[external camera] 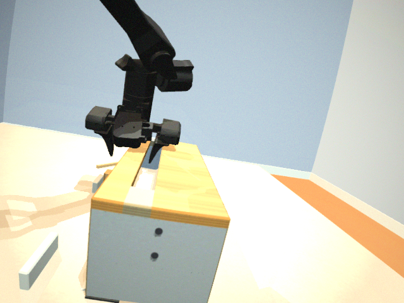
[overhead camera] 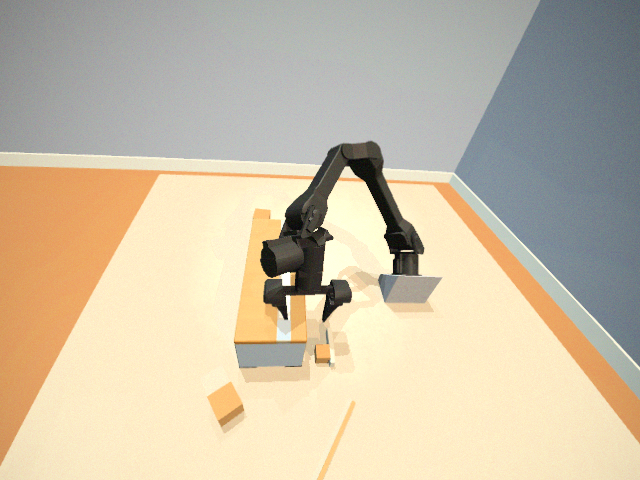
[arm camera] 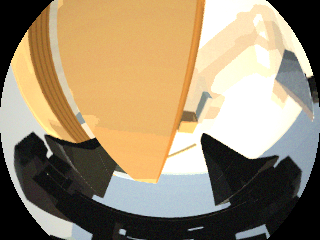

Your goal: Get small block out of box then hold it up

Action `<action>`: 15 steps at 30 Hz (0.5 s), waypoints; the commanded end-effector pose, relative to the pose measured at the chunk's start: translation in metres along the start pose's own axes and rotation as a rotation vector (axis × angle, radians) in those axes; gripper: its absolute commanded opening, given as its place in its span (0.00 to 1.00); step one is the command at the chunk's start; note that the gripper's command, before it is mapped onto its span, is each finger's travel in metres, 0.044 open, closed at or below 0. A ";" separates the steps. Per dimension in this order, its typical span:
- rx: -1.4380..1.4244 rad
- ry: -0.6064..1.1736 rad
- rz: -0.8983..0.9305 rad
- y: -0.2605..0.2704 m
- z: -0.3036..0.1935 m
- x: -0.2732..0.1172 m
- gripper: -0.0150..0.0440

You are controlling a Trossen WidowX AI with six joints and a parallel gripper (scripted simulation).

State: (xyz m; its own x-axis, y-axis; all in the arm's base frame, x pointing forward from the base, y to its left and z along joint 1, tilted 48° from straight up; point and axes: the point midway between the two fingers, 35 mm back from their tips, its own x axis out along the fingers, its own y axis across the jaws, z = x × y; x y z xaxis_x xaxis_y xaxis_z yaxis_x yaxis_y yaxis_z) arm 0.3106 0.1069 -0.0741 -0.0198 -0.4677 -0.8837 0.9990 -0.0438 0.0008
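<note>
Your cream table [overhead camera: 465, 387] carries the box [overhead camera: 268, 353], a small block [overhead camera: 322, 353] just right of it, a near wooden slab [overhead camera: 225, 403], and a thin stick [overhead camera: 338, 436].

Grey wall [overhead camera: 232, 72]; blue wall [overhead camera: 568, 103]; orange floor [overhead camera: 56, 248]; pale skirting [overhead camera: 542, 268].

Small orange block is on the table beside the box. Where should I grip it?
Come straight down on the small orange block, open gripper turned so its fingers close on the near and far faces; the wooden-topped box and a pale bar probably crowd the other two.
</note>
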 end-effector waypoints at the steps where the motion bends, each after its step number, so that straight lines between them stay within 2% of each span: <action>1: 0.001 0.005 0.002 0.002 -0.007 -0.012 0.93; 6: -0.003 0.002 -0.002 -0.001 -0.021 -0.059 0.93; 11: -0.012 0.001 0.004 -0.001 -0.022 -0.056 0.93; 13: -0.063 0.004 0.048 -0.001 -0.029 -0.059 0.84; 15: -0.252 -0.016 0.077 -0.003 -0.035 -0.060 0.75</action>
State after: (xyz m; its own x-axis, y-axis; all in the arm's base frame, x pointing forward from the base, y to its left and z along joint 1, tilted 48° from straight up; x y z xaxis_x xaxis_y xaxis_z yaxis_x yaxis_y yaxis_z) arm 0.3139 0.1572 -0.0361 0.0188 -0.4668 -0.8842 0.9987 0.0508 -0.0056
